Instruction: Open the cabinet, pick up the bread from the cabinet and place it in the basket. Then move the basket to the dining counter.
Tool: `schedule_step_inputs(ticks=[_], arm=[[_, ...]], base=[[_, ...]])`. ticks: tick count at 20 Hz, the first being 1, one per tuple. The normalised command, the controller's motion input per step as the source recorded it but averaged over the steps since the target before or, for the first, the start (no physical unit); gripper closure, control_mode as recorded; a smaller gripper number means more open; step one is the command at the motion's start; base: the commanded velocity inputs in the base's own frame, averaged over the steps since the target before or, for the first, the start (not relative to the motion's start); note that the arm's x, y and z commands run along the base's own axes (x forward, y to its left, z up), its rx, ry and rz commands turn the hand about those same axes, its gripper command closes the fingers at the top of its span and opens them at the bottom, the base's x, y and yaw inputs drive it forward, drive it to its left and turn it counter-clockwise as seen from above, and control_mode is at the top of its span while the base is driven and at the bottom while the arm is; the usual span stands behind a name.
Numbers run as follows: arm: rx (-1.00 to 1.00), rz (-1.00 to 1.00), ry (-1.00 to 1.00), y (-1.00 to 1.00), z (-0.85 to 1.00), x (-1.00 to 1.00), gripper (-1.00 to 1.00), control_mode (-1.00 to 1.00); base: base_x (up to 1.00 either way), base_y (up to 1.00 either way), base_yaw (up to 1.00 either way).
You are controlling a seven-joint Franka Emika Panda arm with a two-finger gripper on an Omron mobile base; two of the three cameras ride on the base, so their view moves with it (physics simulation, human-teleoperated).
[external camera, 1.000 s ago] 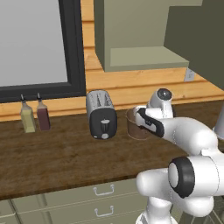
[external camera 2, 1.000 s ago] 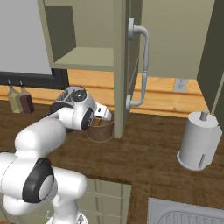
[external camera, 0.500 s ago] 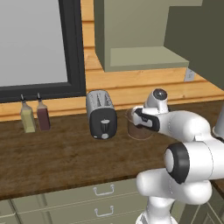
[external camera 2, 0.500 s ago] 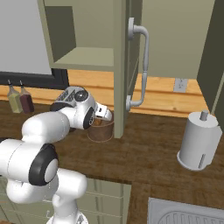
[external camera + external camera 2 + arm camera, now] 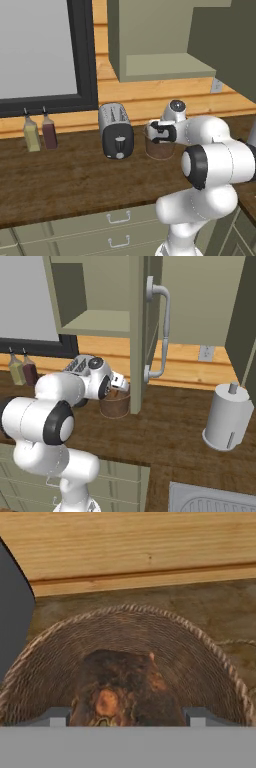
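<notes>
Kitchen – toaster (image 5: pixel 116 131), drawers (image 5: pixel 107 230)

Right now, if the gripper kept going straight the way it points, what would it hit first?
Most likely the bread lying in the basket: it sits right ahead between the open fingers. How far off is unclear.

basket (image 5: pixel 200 657) brown woven | bread (image 5: pixel 125 684) dark brown | cabinet (image 5: pixel 95 321) olive-green

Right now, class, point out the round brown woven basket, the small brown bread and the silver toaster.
round brown woven basket (image 5: pixel 200 657), hand view, inner woven wall.
small brown bread (image 5: pixel 125 687), hand view, top crust.
silver toaster (image 5: pixel 116 131), left base view, front face.
</notes>
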Motion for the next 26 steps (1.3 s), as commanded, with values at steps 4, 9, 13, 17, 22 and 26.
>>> schedule_step_inputs(ticks=[4,9,13,17,22,26], arm=[[0.0,-0.01,0.03,0.01,-0.29,0.18,1.0,-1.0],[0.0,0.0,0.01,0.02,-0.27,0.01,1.0,-1.0],[0.0,0.0,0.0,0.0,-0.1,0.01,1.0,-1.0],[0.0,0.0,0.0,0.0,-0.03,0.09,1.0,-1.0],[0.0,0.0,0.0,0.0,-0.06,0.12,-1.0,-1.0],[0.0,0.0,0.0,0.0,-0.05,0.19,-1.0,-1.0]], base=[[0.0,0.0,0.0],[0.0,0.0,0.0],[0.0,0.0,0.0],[0.0,0.0,0.0],[0.0,0.0,0.0],[0.0,0.0,0.0]])
